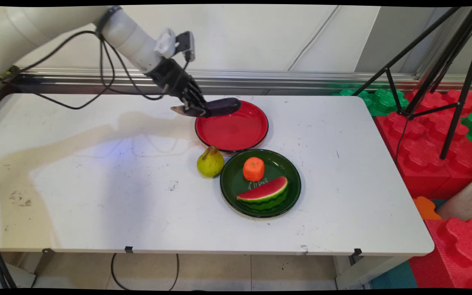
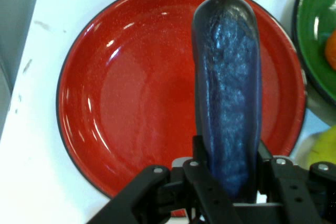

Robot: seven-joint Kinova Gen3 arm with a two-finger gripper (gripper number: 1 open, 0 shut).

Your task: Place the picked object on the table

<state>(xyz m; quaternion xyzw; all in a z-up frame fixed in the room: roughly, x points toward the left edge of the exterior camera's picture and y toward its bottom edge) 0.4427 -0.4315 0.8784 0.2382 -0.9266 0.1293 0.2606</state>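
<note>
My gripper (image 1: 198, 109) is shut on a dark purple eggplant (image 1: 223, 106), held lying level just above the far left rim of the red plate (image 1: 236, 133). In the hand view the eggplant (image 2: 228, 93) stretches up from between the fingers across the red plate (image 2: 131, 93), which holds nothing. Nearer the front stands a green plate (image 1: 277, 164) with an orange carrot piece (image 1: 253, 169) and a watermelon slice (image 1: 265, 193) on it. A yellow-green pear (image 1: 210, 162) stands on the table beside the green plate's left rim.
Black cables (image 1: 109, 78) hang from the arm over the table's far left. A black tripod (image 1: 445, 82) and red and green foam blocks (image 1: 428, 135) stand off the table's right side. The green plate's rim (image 2: 304, 51) and the pear (image 2: 323, 148) show at the hand view's right edge.
</note>
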